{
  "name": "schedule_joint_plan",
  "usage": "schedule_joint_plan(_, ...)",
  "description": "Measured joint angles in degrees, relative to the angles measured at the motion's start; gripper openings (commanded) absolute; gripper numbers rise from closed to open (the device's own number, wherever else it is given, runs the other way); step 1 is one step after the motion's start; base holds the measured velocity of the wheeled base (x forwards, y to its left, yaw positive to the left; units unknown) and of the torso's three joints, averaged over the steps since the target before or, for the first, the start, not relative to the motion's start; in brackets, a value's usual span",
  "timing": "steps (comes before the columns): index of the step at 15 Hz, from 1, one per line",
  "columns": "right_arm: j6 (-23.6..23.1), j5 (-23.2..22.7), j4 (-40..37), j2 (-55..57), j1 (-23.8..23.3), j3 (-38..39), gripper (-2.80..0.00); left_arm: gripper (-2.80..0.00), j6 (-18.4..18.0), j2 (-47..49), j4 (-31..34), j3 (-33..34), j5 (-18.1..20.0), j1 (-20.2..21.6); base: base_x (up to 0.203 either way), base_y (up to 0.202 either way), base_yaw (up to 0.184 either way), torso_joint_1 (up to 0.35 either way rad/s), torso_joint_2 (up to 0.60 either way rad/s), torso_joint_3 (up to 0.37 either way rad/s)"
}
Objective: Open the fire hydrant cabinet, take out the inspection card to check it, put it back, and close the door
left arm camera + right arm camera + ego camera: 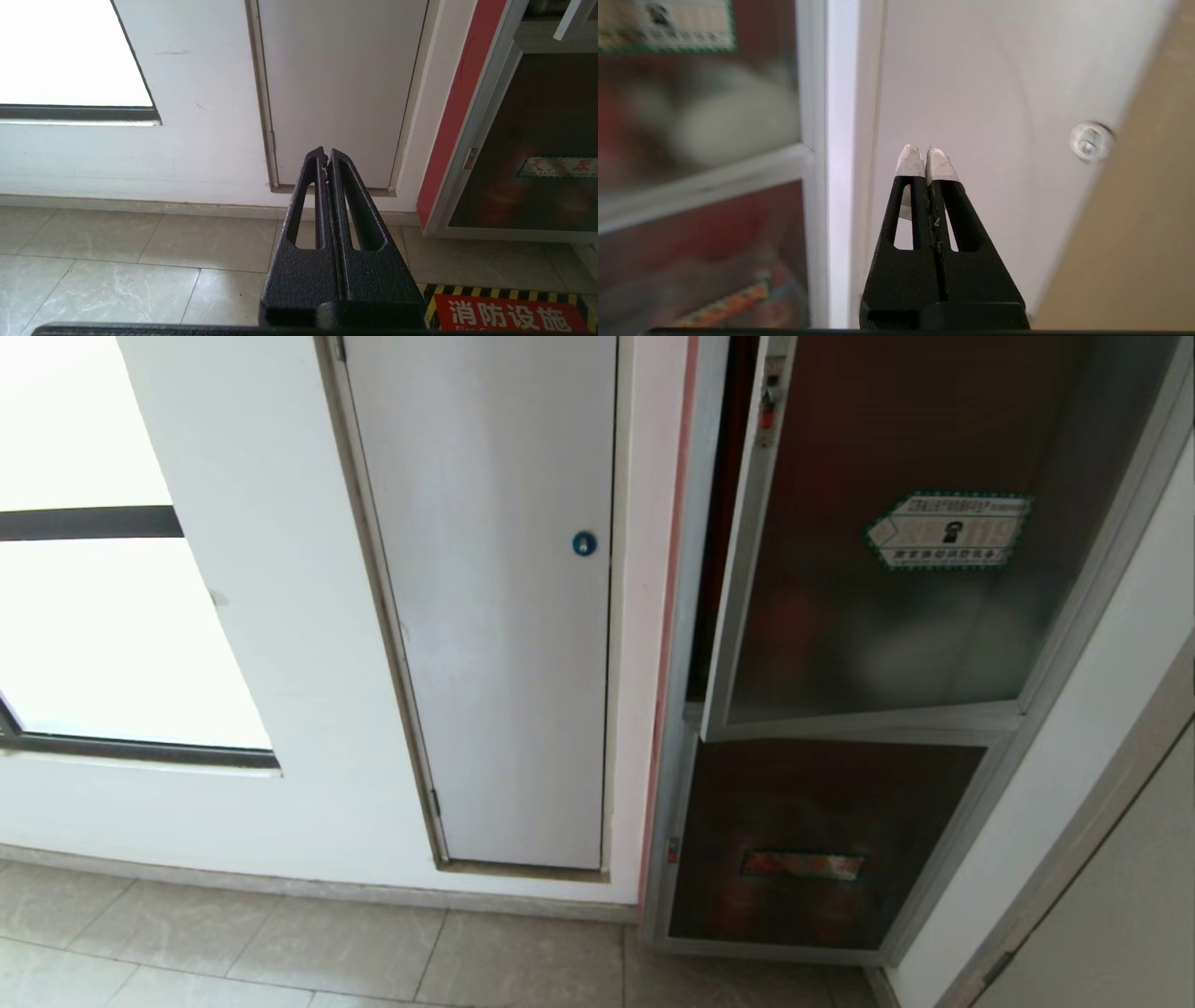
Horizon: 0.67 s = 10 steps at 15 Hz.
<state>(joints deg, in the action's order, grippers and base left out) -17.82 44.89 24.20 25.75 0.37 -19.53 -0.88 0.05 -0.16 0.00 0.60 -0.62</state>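
The fire hydrant cabinet (674, 709), framed in aluminium, stands at the right of the head view. Its door (887, 635), dark glass with a green-bordered sticker (948, 530) and a small red latch (769, 406), stands slightly ajar, with a dark gap along its left edge. The inspection card is hidden; only red and pale blurs show through the glass. Neither arm shows in the head view. My right gripper (923, 150), white-tipped, is shut and empty, facing the white wall beside the cabinet's frame (838, 140) and the door (691, 116). Well above the floor, my left gripper (326, 156) is shut and empty.
A white panel door with a round blue lock (584, 543) is left of the cabinet. A smaller dark pane with a red label (812, 840) sits under the door. A beige panel (1134, 233) and a round fitting (1090, 141) lie right of the right gripper. A hazard-striped floor sign (509, 312) lies before the cabinet.
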Motion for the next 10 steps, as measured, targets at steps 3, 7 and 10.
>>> schedule_joint_plan(3, 0.3, -3.7, -6.0, -7.7, -1.9, 3.6, -2.80, -2.80, 0.0, 0.0, 0.0, 0.0, 0.0, 0.0, 0.000, 0.000, 0.000, 0.000, 0.00, 0.000)
schedule_joint_plan(7, 1.1, -15.4, -7.5, -17.4, -0.6, 12.2, -2.80, -2.80, 0.0, 0.0, 0.0, 0.0, 0.0, 0.0, 0.000, 0.000, 0.000, 0.000, 0.00, 0.000)
schedule_joint_plan(10, 7.7, -28.3, -9.3, -23.2, 0.0, 17.5, -2.80, -2.80, 0.0, 0.0, 0.0, 0.0, 0.0, 0.0, 0.000, 0.000, 0.000, 0.000, 0.00, 0.000)
